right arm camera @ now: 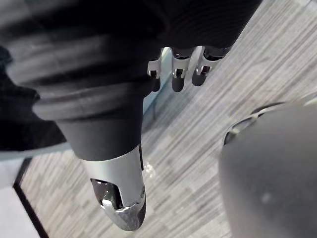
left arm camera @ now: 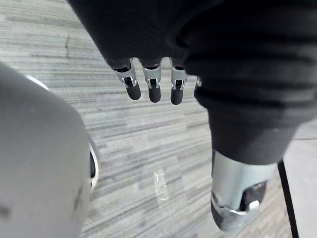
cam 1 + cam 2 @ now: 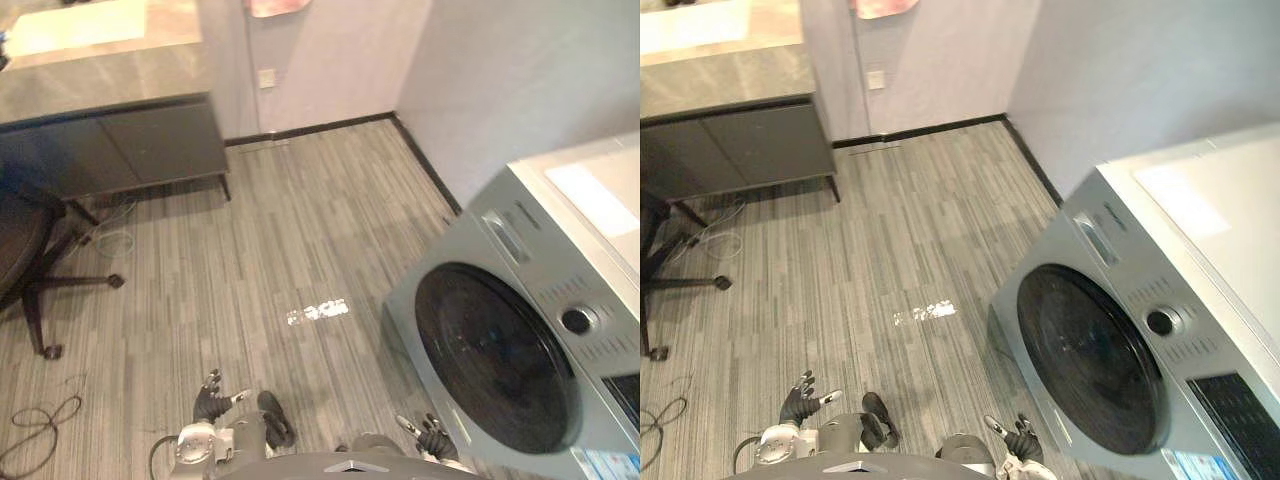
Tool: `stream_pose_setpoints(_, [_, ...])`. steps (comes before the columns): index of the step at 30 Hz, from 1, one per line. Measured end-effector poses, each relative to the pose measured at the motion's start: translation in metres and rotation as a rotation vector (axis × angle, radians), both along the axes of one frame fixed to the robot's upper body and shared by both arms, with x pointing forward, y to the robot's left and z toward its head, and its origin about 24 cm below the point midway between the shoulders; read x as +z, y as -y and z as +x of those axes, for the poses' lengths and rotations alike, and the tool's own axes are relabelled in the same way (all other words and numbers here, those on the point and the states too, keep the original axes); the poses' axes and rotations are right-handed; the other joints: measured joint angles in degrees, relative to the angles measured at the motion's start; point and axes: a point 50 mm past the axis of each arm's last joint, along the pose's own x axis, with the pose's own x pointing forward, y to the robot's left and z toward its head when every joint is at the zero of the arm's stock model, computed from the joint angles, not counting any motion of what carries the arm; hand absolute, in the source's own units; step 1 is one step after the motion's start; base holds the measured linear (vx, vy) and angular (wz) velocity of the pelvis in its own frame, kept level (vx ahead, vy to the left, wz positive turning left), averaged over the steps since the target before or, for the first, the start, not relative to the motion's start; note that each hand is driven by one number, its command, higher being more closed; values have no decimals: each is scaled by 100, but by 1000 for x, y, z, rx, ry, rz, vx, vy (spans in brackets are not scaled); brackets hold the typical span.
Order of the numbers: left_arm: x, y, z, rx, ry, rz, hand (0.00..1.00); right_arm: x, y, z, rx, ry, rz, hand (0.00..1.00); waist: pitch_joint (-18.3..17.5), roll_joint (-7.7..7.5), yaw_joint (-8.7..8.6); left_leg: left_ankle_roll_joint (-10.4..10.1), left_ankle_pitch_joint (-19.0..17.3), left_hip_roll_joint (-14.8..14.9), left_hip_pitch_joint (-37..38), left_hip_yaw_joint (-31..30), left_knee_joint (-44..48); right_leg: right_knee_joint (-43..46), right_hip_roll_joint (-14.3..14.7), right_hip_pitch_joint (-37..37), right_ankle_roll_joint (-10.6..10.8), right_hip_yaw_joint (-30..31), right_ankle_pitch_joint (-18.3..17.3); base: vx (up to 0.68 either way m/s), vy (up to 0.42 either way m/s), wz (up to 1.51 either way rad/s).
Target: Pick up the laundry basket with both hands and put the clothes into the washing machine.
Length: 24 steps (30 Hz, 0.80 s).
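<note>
Both hands are held low and empty, fingers loosely straight: the left hand at seven o'clock, the right hand at five. The washing machine is seen at four o'clock, its door shut. The basket should be found first, then gripped evenly.

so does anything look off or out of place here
Nothing looks spilled or broken. Two small things stand out: a white cable lies loose on the floor under the dark cabinet, and the washing machine has its door shut while the left hand and right hand are open, holding nothing.
</note>
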Motion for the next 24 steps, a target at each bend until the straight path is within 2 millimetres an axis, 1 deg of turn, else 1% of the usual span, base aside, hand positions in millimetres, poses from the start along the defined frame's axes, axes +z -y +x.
stream_pose_setpoints(1, [0, -2, 1, 1, -2, 4, 0, -1, -2, 5, 4, 2, 6, 0, -13, -32, 9, 3, 92, -167, -74, -121, -157, -204, -44, 9, 30, -13, -8, 38, 113, 64])
stream_pose_setpoints(2, [0, -2, 1, -1, -2, 3, 0, 0, -2, 9, 5, 6, 7, 0, -27, -73, 15, 12, 137, -238, -92, -164, -232, -303, -62, 28, 83, -10, 1, -19, 100, 51])
stream_pose_setpoints(3, [-1, -2, 1, -2, -5, 3, 0, 0, -1, 12, 2, 8, 8, 0, 10, -12, 20, 44, 180, -401, -109, -285, -342, -486, -123, 110, 274, -52, 2, -42, 111, 50])
stream_pose_setpoints(4, [-2, 0, 0, -1, -12, -5, 0, -1, 1, 13, -4, 4, 7, 0, 59, 74, -9, 49, 153, -563, -92, -426, -381, -475, -251, 167, 348, -211, -37, -48, 132, 51])
stream_pose_setpoints(5, [-2, 2, 0, -1, -13, -11, 0, -1, 3, 11, -12, -3, 6, 0, 88, 17, -22, 133, 17, -645, -81, -462, -306, -432, -373, 196, 373, -297, -120, 44, 161, 47])
stream_pose_setpoints(6, [-2, 2, -1, -3, -14, -14, 0, -3, 5, 6, -20, -25, 8, 0, 89, 1, -9, 342, -373, -720, 98, -431, 73, -192, -604, 346, 438, -341, -173, 217, 119, 20])
stream_pose_setpoints(7, [-5, 5, -5, 0, -30, -27, 0, -2, 11, 2, -26, -28, -3, 0, 109, 109, 20, 110, -736, -666, 449, -506, 119, 752, -753, 176, 248, -260, -315, 274, 90, 8])
stream_pose_setpoints(8, [-6, 6, -6, 1, -38, -35, 0, -1, 13, 4, -24, -20, -9, 0, 153, 121, 1, 169, -783, -764, 567, -578, 101, 1528, -918, -138, -29, -44, -294, 263, 109, -14])
stream_pose_setpoints(9, [-7, 6, -7, 2, -44, -40, 0, 2, 16, 6, -26, -1, -19, 0, 164, 169, -32, 182, -800, -800, 758, -579, -27, 2566, -950, -697, -262, 487, -224, 177, 163, -12])
stream_pose_setpoints(10, [-8, 5, -9, 2, -60, -41, 0, 3, 17, 4, -26, 3, -23, 0, 170, 177, -71, 152, -788, -807, 1007, -607, -210, 3236, -706, -1182, -91, 995, -301, 180, 205, -2])
stream_pose_setpoints(11, [-10, 5, -12, 2, -72, -41, 0, 2, 16, 2, -25, -1, -22, 0, 138, 228, -88, 147, -765, -810, 1163, -685, -379, 3393, -467, -1497, 10, 1204, -350, 129, 138, 18])
stream_pose_setpoints(12, [-10, 5, -13, -1, -76, -45, 0, 2, 16, -1, -25, -10, -19, 0, 145, 269, -107, 139, -759, -819, 1216, -763, -448, 3297, -347, -1627, 44, 1246, -366, 132, 101, 51])
stream_pose_setpoints(13, [-11, 8, -12, -4, -77, -56, 0, 0, 14, -8, -31, -24, -14, 0, 150, 266, -171, 57, -753, -832, 1355, -931, -633, 2924, -118, -1780, 55, 1290, -370, 243, 85, 74])
stream_pose_setpoints(14, [-12, 3, -14, 5, -87, -57, 0, -2, 7, -10, -38, -28, 8, 0, 73, 42, -166, -280, -1053, -711, 1479, -658, -560, 2121, 89, -1956, 44, 1558, -282, 321, 32, 85])
stream_pose_setpoints(15, [-11, 1, -12, 5, -79, -55, 0, -3, 3, -11, -42, -28, 18, 0, 68, 51, -181, 94, -907, -590, 1408, -578, -389, 1878, 47, -1986, 156, 1649, -194, 314, -34, 64])
stream_pose_setpoints(16, [-11, 4, -10, 8, -71, -66, 0, -3, 4, -14, -50, -32, 16, 0, 122, 103, -203, 14, -931, -547, 1432, -721, -399, 1719, 97, -2029, 289, 1728, -114, 251, -98, 32])
stream_pose_setpoints(17, [-12, 1, -9, 38, -83, -65, 0, -5, 4, -14, -46, -47, 23, 0, 155, 66, -151, -14, -957, -622, 1585, -715, -367, 1377, 35, -2099, 255, 2045, 85, 288, -75, 18])
stream_pose_setpoints(18, [-13, 2, -12, 48, -94, -71, 0, -4, 5, -13, -42, -41, 18, 0, 129, 58, -168, -77, -993, -621, 1691, -759, -378, 1229, 73, -2104, 225, 2057, 209, 333, -39, 17])
stream_pose_setpoints(19, [-14, 3, -15, 64, -104, -80, 0, -3, 5, -11, -40, -38, 16, 0, 128, 159, -200, -165, -1042, -606, 1820, -839, -435, 1051, 179, -2109, 201, 2058, 403, 362, -25, 32])
stream_pose_setpoints(20, [-15, 4, -17, 71, -110, -85, 0, -4, 5, -12, -39, -40, 17, 0, 99, 151, -233, -233, -1080, -607, 1974, -916, -521, 935, 255, -2082, 129, 2042, 613, 304, -32, 32])
stream_pose_setpoints(21, [-15, 4, -17, 74, -110, -85, 0, -4, 4, -12, -35, -42, 18, 0, 73, 130, -245, -297, -1116, -607, 2029, -946, -527, 932, 303, -2084, 115, 2014, 701, 334, -79, 37])
stream_pose_setpoints(22, [-15, 1, -22, 101, -116, -86, 0, -4, 2, -12, -18, -46, 20, 0, 5, 81, -291, -443, -1201, -594, 2082, -1028, -439, 940, 372, -2075, -5, 2002, 806, 279, -100, 28])
stream_pose_setpoints(23, [-16, -1, -23, 110, -117, -85, 0, -4, 1, -12, -14, -46, 22, 0, -13, 56, -300, -502, -1235, -586, 2078, -1046, -353, 929, 394, -2055, -55, 1997, 858, 367, -176, 33])
stream_pose_setpoints(24, [-16, -4, -26, 142, -117, -86, 0, -5, 1, -13, 3, -49, 18, 0, -29, 32, -303, -709, -1384, -437, 1874, -1018, 492, 891, 434, -1870, -5, 1936, 782, 388, -177, 23])
